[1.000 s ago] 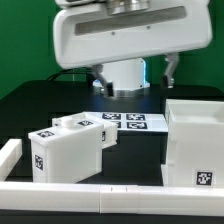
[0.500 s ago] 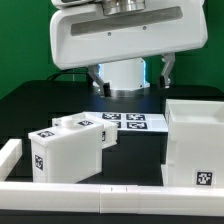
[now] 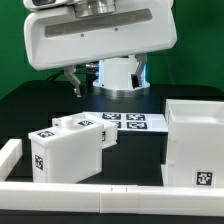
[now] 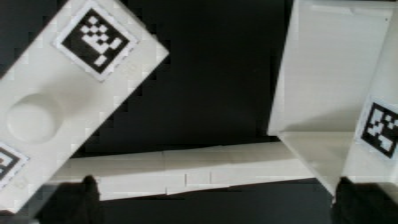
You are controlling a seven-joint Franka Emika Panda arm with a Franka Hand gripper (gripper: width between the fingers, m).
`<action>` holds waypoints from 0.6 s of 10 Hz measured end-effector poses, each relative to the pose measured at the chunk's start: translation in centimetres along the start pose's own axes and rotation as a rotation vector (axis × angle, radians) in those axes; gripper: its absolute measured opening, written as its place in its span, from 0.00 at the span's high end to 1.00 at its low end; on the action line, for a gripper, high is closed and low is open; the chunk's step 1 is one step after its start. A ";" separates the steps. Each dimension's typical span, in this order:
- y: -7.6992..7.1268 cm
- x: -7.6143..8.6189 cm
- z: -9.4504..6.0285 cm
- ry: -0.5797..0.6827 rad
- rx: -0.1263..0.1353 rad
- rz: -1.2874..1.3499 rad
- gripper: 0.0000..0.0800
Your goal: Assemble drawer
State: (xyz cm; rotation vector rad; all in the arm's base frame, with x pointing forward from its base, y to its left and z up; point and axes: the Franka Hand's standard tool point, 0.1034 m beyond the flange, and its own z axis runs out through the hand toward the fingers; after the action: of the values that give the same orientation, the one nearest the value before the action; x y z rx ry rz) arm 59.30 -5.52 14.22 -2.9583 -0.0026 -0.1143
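The drawer's large hollow white shell point(image 3: 195, 145) stands at the exterior view's right, with a tag on its front. Two smaller white trays point(image 3: 62, 155) point(image 3: 82, 125) stand side by side at the exterior view's left, each tagged. My gripper point(image 3: 108, 80) hangs high above the table's back, over neither part, open and empty. In the wrist view, a tagged tray point(image 4: 80, 95) with a round knob and the shell point(image 4: 338, 90) show far below. My gripper point(image 4: 217, 205) shows only as two dark fingertips point(image 4: 71, 205) set wide apart with nothing between them.
The marker board point(image 3: 130, 121) lies flat behind the parts. Low white border rails run along the front point(image 3: 100, 200) and the exterior view's left point(image 3: 8, 155); a rail also shows in the wrist view point(image 4: 196, 170). The table is black.
My gripper has moved toward the exterior view's left. The shell and trays have not moved.
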 end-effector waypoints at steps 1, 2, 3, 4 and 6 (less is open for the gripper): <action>0.0 0.0 0.0 -0.001 0.000 0.000 0.19; 0.4 -0.1 0.2 -0.003 0.000 -0.004 0.19; 1.7 -0.4 0.5 -0.013 -0.018 -0.093 0.19; 3.0 -0.3 0.7 -0.017 -0.049 -0.159 0.19; 4.9 -0.1 2.0 0.018 -0.070 -0.271 0.19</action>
State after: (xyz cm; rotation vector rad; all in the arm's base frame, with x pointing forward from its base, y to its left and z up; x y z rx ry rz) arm 59.39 -10.01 11.37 -3.0099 -0.4048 -0.1800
